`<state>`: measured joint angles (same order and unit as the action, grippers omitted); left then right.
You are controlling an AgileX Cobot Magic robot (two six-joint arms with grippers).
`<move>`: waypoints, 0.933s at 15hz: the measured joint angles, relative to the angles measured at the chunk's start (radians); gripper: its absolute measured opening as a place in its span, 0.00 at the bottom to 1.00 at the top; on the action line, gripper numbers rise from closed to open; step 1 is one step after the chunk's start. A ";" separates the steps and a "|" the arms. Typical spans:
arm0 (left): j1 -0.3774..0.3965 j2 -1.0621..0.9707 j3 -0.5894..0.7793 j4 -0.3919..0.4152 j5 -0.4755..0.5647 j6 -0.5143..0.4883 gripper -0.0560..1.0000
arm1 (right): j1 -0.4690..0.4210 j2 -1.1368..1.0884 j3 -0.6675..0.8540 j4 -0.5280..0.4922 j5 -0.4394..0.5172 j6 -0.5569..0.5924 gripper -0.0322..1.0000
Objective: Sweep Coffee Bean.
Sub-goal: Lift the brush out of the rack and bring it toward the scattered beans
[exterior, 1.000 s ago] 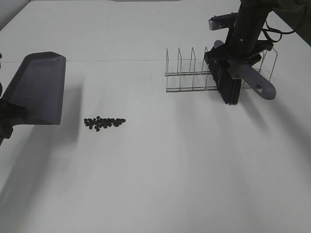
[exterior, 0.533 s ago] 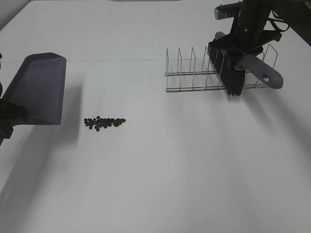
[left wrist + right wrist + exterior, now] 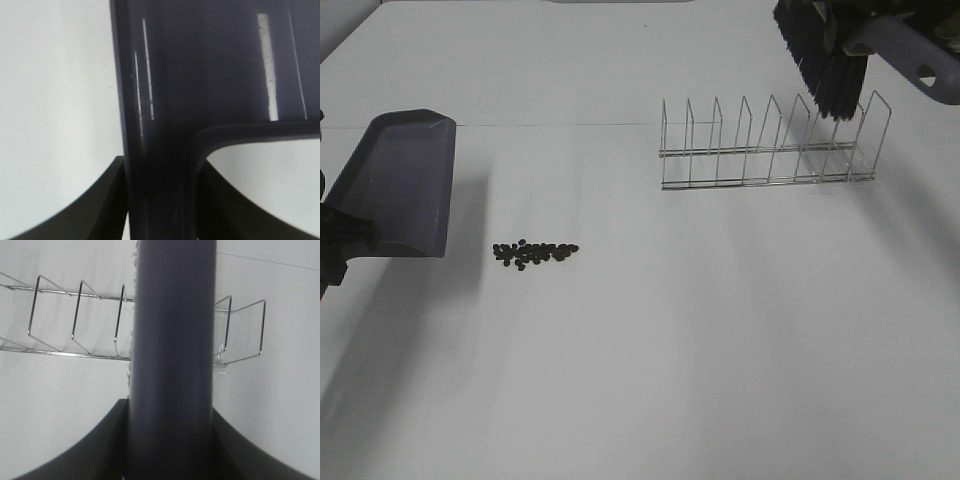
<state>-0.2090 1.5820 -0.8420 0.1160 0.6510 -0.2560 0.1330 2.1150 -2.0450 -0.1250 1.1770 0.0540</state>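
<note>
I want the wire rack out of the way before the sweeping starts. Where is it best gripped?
Probably by one upright loop of the rack, near the end away from the brush, coming straight down from above. The loops stand upright, thin and well spaced, so one can be pinched across its wire, and the brush hangs over the other end.

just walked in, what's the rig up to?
Setting up a sweep. The right gripper is shut on the brush, holding it in the air above the wire rack. The left gripper is shut on the dustpan at the table's left side. The coffee beans lie in a small pile just right of the dustpan, not yet swept.
</note>
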 joint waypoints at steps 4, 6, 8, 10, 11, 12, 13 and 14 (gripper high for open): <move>0.000 0.000 0.000 0.000 0.000 0.000 0.38 | 0.000 -0.144 0.122 0.002 0.045 -0.003 0.30; 0.000 0.000 0.000 0.000 0.000 0.000 0.38 | 0.000 -0.243 0.246 0.002 0.021 -0.002 0.30; 0.000 0.000 0.000 0.000 0.000 0.000 0.38 | 0.000 -0.345 0.379 0.013 -0.024 0.004 0.30; 0.000 0.000 0.000 0.000 0.000 0.000 0.38 | 0.000 -0.413 0.478 0.029 -0.054 0.004 0.30; 0.000 0.000 0.000 0.000 0.000 0.000 0.38 | 0.000 -0.448 0.551 0.045 -0.075 0.005 0.30; 0.000 0.000 0.000 0.000 0.000 0.000 0.38 | 0.000 -0.516 0.696 0.078 -0.133 0.005 0.30; 0.000 0.000 0.000 0.000 0.000 0.000 0.38 | 0.000 -0.543 0.769 0.102 -0.176 0.005 0.30; 0.000 0.000 0.000 0.000 0.000 0.000 0.38 | 0.000 -0.568 0.851 0.125 -0.221 0.005 0.30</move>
<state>-0.2090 1.5820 -0.8420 0.1160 0.6510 -0.2560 0.1330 1.5470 -1.1940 0.0000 0.9560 0.0590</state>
